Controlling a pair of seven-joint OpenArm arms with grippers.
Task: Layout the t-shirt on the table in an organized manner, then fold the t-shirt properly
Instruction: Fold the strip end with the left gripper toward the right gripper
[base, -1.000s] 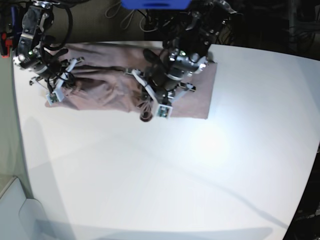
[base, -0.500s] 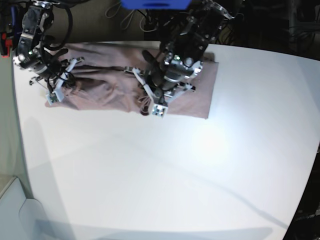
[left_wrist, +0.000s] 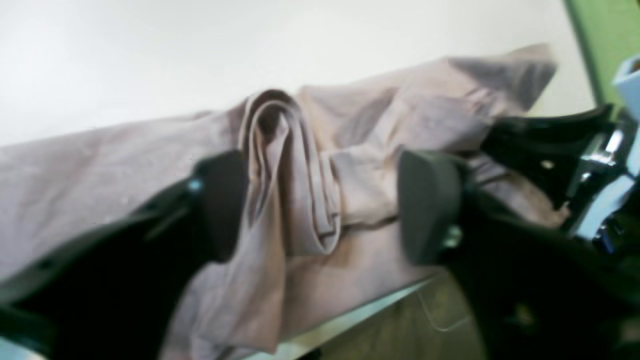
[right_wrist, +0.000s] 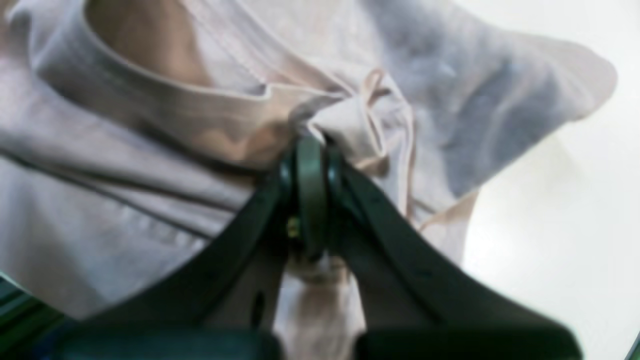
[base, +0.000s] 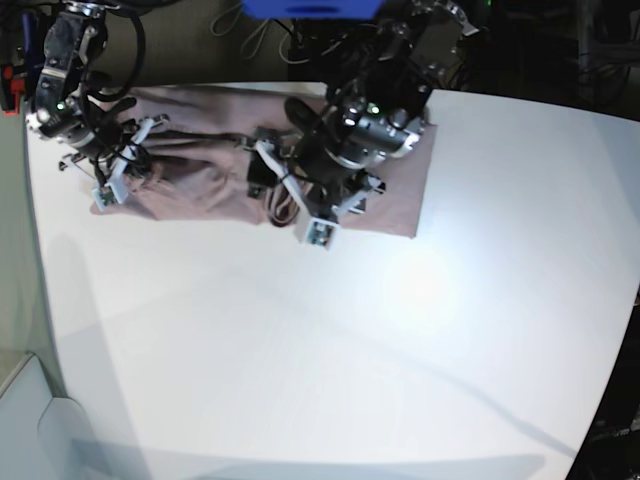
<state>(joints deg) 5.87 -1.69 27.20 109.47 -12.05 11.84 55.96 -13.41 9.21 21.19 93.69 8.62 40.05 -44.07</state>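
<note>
The mauve-pink t-shirt (base: 395, 195) lies bunched along the far edge of the white table (base: 350, 350). My left gripper (base: 287, 195) is over the shirt's wrinkled middle. In the left wrist view it (left_wrist: 325, 205) is open, and its two fingers stand on either side of a rolled fold of the shirt (left_wrist: 285, 180). My right gripper (base: 115, 175) is at the shirt's left end. In the right wrist view it (right_wrist: 310, 165) is shut on a pinch of shirt fabric (right_wrist: 350, 115) near the collar band.
Dark cables and gear sit behind the table's far edge, with a blue object (base: 310, 8) at top centre. A red item (base: 10, 90) is at the far left. The table's rounded left edge runs close to my right arm. A pale grey surface (base: 20, 400) lies at lower left.
My left gripper has risen a little over the shirt and its fingers have spread wider around the fold. My right arm has stayed put, still holding the cloth.
</note>
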